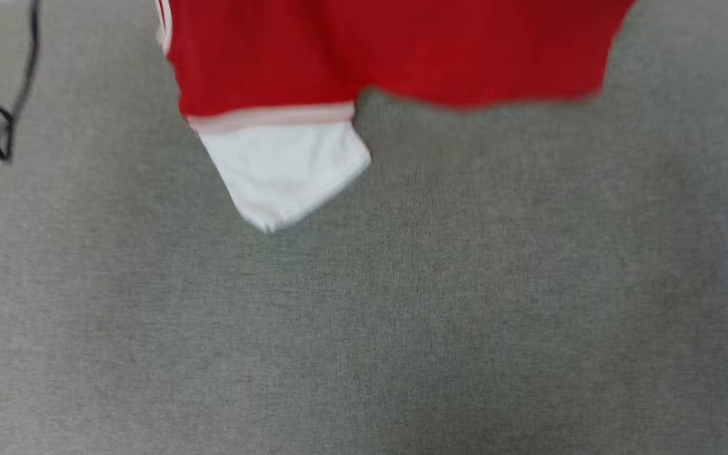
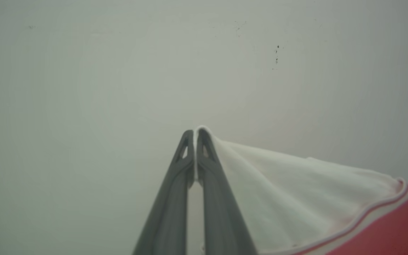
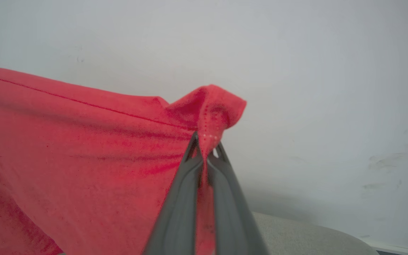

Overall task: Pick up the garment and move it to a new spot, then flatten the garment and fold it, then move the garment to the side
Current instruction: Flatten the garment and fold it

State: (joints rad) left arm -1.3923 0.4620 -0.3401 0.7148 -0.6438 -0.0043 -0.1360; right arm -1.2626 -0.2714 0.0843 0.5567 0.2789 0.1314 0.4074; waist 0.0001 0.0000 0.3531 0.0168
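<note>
The garment (image 1: pixel 339 57), red with a white sleeve, hangs down from the top edge of the head view above the grey cloth surface (image 1: pixel 364 316). In the left wrist view my left gripper (image 2: pixel 194 136) is shut on the edge of the white sleeve (image 2: pixel 296 198), which drapes off to the right toward the striped trim and the red body. In the right wrist view my right gripper (image 3: pixel 205 143) is shut on a bunched red corner of the garment (image 3: pixel 83 148), whose cloth spreads out to the left.
A black cable (image 1: pixel 13 95) loops at the far left of the grey surface. A pale wall (image 2: pixel 154 71) stands beyond both grippers, and the grey surface's edge (image 3: pixel 296 233) shows below the right gripper.
</note>
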